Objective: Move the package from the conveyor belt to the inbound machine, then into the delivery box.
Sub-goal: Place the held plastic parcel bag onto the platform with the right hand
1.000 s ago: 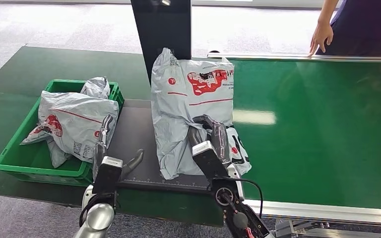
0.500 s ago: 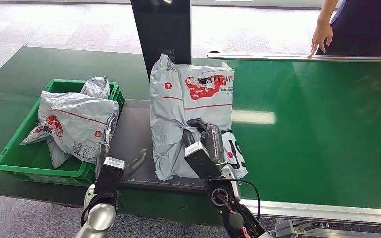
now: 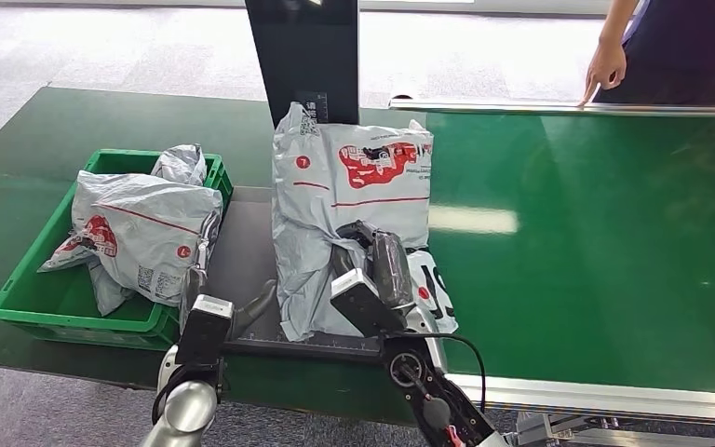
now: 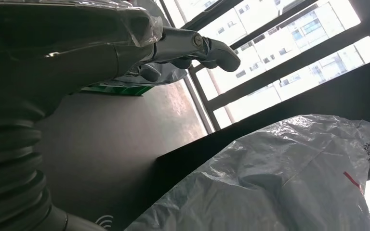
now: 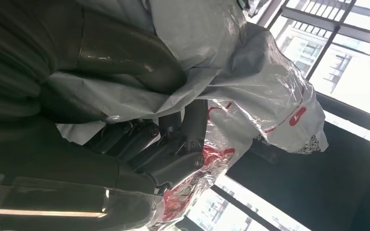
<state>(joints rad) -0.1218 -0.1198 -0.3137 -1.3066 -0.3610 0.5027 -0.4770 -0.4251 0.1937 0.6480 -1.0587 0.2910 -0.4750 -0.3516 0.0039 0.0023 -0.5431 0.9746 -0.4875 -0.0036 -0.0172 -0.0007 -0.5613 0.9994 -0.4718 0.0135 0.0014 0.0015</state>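
One soft, crinkly grey poly-mailer package [image 3: 349, 200], likely light and slippery, bunches where the right hand [image 3: 372, 270] grasps it low; the left hand [image 3: 207, 293] hangs released beside it.

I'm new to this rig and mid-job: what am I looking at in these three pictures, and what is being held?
The wide picture is the robot's head view, looking down. The other two come from cameras at each wrist, turned sideways. The right hand grips a grey package up over the dark inbound machine plate, beside the green conveyor belt. The left hand holds nothing, its fingers apart. The green delivery box already holds other packages. A person stands at the far side.
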